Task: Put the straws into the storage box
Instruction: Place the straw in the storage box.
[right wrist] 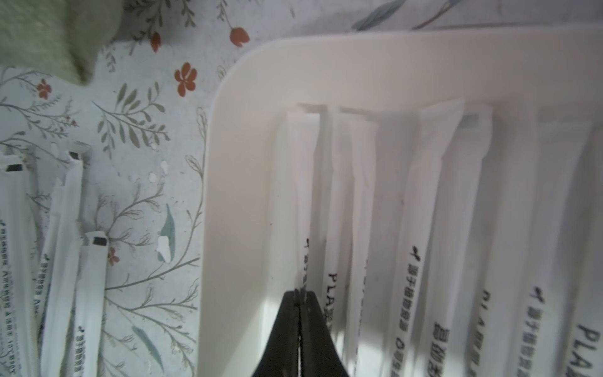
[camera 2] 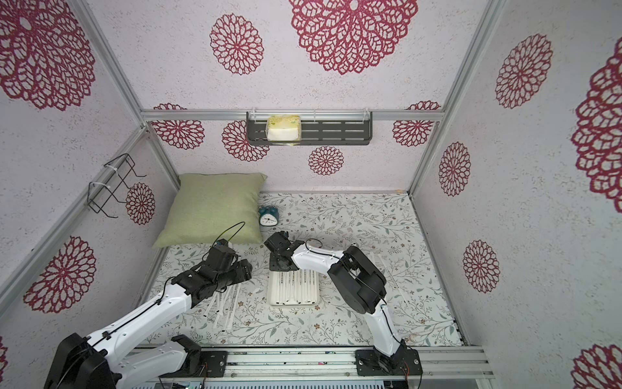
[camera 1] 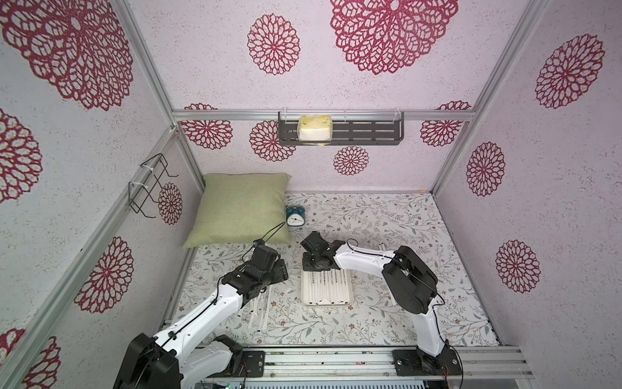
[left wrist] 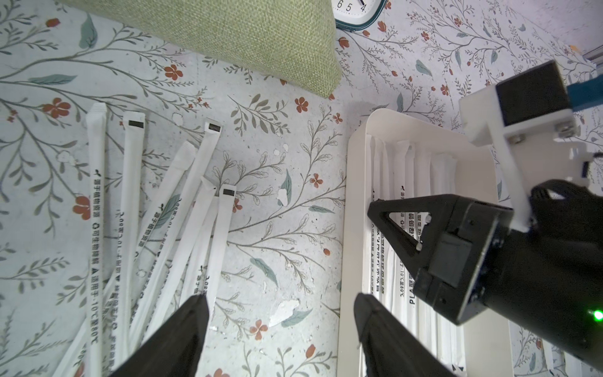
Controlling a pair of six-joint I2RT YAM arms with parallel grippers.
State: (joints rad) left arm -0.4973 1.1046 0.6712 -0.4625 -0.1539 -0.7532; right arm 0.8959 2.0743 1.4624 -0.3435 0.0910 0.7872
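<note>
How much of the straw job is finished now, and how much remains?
Done: many straws lie in the storage box. In hand: the right gripper, jaws shut, pinches one straw in the box. Remaining: a loose pile on the table beside the box, by the open, empty left gripper.
</note>
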